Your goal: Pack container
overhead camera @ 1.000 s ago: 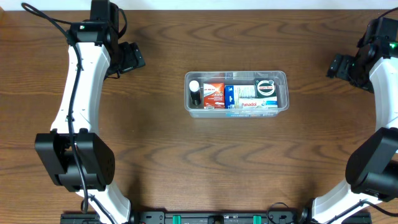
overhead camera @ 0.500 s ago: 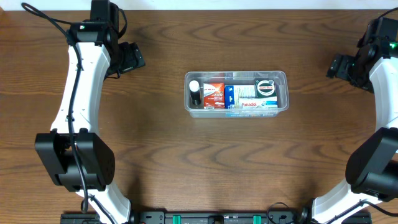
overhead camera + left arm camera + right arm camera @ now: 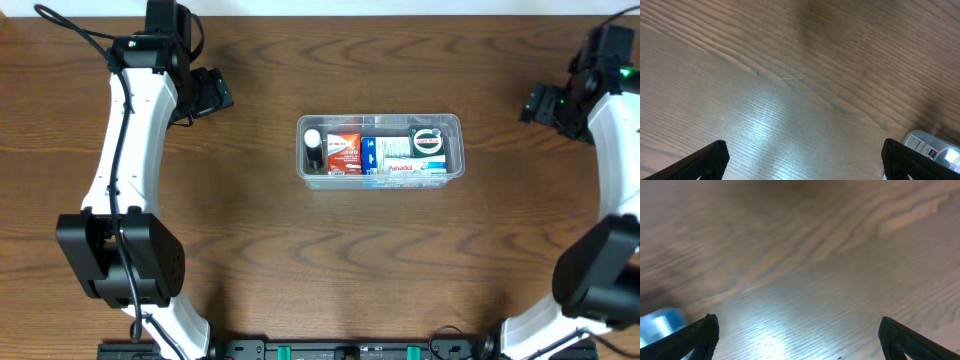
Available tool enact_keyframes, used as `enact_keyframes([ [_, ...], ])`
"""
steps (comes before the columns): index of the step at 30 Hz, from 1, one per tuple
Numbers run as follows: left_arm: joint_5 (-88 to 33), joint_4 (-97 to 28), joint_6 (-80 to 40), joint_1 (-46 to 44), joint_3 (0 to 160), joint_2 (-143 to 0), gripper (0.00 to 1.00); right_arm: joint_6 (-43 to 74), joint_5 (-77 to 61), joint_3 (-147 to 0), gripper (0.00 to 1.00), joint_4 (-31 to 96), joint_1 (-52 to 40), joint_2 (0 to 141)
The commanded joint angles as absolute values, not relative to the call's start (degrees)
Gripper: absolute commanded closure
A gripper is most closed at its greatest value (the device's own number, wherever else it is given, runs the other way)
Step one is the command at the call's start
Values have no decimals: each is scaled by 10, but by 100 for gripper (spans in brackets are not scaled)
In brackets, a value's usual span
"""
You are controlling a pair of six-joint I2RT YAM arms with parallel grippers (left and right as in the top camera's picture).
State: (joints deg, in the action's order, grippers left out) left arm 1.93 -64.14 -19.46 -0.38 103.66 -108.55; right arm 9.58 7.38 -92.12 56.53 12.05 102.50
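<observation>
A: Overhead first — the clear rectangular plastic container (image 3: 460, 150) sits mid-table, packed full. The left gripper (image 3: 214, 93) and right gripper (image 3: 537, 104) hang well apart from it.

B: Left wrist view: our fingers (image 3: 710, 157) are spread wide with nothing between, just brown wooden table (image 3: 790, 75) and a corner of the container.

A: Right wrist view is blurred — jaws parted, empty too.

B: We'd judge packing done; let's park clear without nudging it.
</observation>
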Motion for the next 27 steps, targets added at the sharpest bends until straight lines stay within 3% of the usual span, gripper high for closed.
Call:
enact_keyframes([
  [1, 26, -644, -191, -2, 1052, -1075, 2, 90, 75, -928, 1, 566, 57, 922],
  [9, 26, -644, -191, -2, 1052, -1075, 2, 79, 86, -927, 1, 544, -165, 678],
  [13, 26, -644, -191, -2, 1052, -1075, 2, 73, 83, -927, 1, 524, -234, 564],
  [21, 26, -644, -191, -2, 1052, -1075, 2, 83, -7, -882, 1, 573, -229, 351],
  [27, 26, -644, -191, -2, 1052, -1075, 2, 83, 0, -743, 1, 558, -190, 213],
])
